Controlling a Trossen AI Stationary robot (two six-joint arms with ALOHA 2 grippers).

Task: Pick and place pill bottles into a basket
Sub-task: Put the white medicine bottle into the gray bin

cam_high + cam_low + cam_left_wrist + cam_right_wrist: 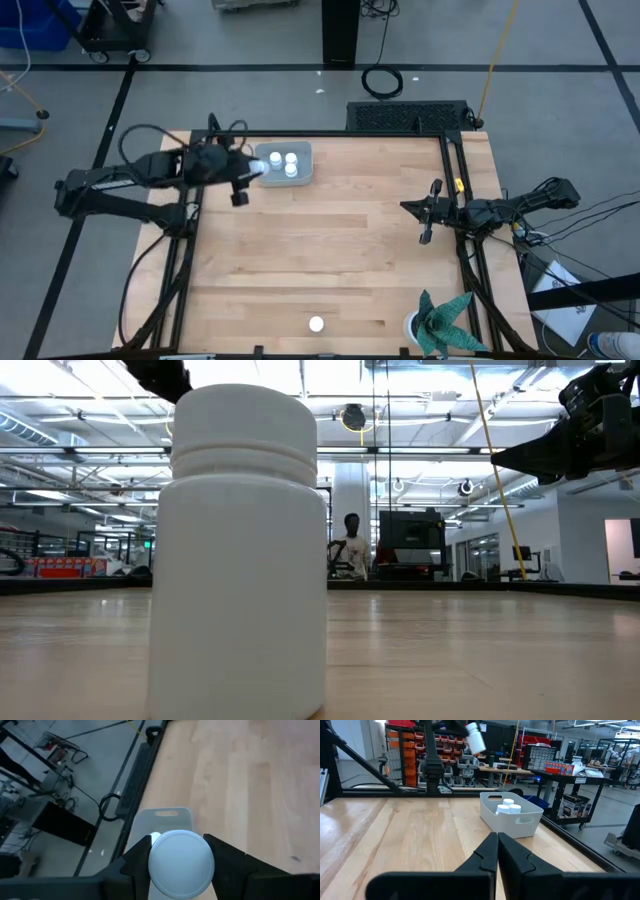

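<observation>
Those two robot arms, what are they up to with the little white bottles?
The left gripper holds a pill bottle above the near end of the basket, which already has three bottles in it. One more bottle stands alone near the table's front edge, beside a potted plant. The right gripper waits, shut and empty, at the table's right side.
</observation>
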